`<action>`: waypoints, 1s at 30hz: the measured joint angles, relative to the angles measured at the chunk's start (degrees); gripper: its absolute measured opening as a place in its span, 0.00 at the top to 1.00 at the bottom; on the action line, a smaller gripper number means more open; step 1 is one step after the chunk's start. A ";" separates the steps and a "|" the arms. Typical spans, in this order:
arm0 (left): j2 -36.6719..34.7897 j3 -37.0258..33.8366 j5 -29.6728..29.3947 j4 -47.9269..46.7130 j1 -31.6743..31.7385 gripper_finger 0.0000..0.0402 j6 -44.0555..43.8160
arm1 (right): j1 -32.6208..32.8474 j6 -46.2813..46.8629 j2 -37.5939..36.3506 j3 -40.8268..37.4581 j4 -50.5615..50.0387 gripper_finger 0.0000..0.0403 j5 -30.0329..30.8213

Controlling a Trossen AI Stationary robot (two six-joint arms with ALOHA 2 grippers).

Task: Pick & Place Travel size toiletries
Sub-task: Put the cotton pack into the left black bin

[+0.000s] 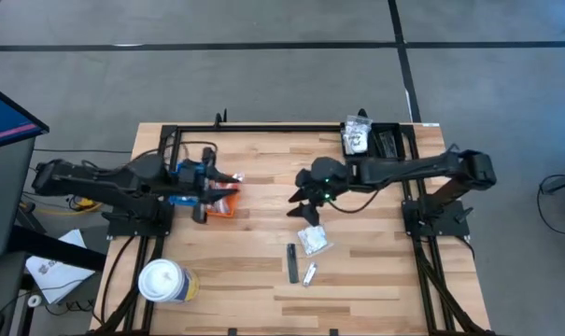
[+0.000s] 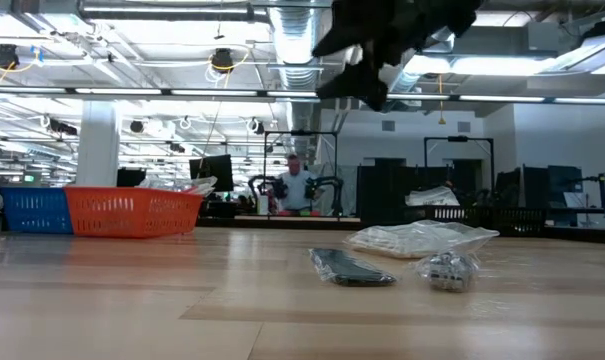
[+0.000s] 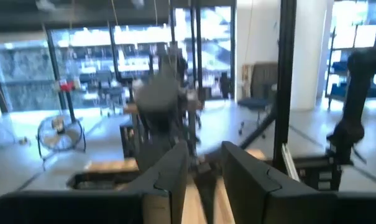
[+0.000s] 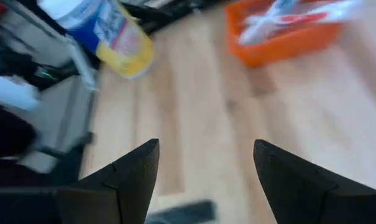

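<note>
1. The right gripper [image 1: 303,207] hangs above the table near the centre of the high view, its fingers spread wide with nothing between them, as its wrist view shows.
2. Just below it in that view lie three toiletries: a crinkly clear packet [image 1: 314,241], a dark flat stick [image 1: 292,262] and a small shiny packet [image 1: 309,274], all close together on the wood.
3. The left gripper [image 1: 221,180] hovers over the orange tray [image 1: 224,205] at centre-left; its fingers stand slightly apart and look empty.
4. More packets sit in a black bin [image 1: 379,140] at upper right.
5. A lidded cup [image 1: 162,281] stands at lower left.
6. Risk: the clear packet looks slippery and puffy, so a descent off its middle could pinch only film and drop it, or nudge the neighbouring stick away.
</note>
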 joint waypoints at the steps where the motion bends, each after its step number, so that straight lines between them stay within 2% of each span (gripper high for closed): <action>1: -0.79 0.04 -0.02 0.27 -0.09 0.77 0.02 | 0.44 1.51 0.77 -0.02 1.80 0.37 -0.91; 7: -2.33 0.00 1.41 -0.35 -0.09 0.77 0.16 | 7.11 3.96 1.19 0.03 12.10 0.37 -1.99; 9: -2.22 0.00 2.04 -0.32 -0.09 0.77 0.16 | 9.51 3.90 0.57 0.05 12.15 0.37 0.17; 11: -2.00 0.00 2.08 0.09 -0.09 0.77 0.15 | 11.96 4.74 -0.48 0.13 9.76 0.37 4.97; 16: -2.02 0.00 4.35 0.14 -0.09 0.77 -0.17 | 18.29 10.25 -3.07 0.11 -11.86 0.37 18.31; 19: -2.02 0.00 4.52 0.21 -0.09 0.77 -0.65 | 23.19 18.06 -3.49 0.11 -26.33 0.37 24.96; 25: -2.00 0.00 4.51 0.47 -0.09 0.77 -2.97 | 31.66 28.35 -2.31 0.02 -44.67 0.37 27.82; 30: -1.58 0.01 4.50 0.91 -0.09 0.77 -4.32 | 35.70 33.69 -2.30 0.02 -50.09 0.37 34.02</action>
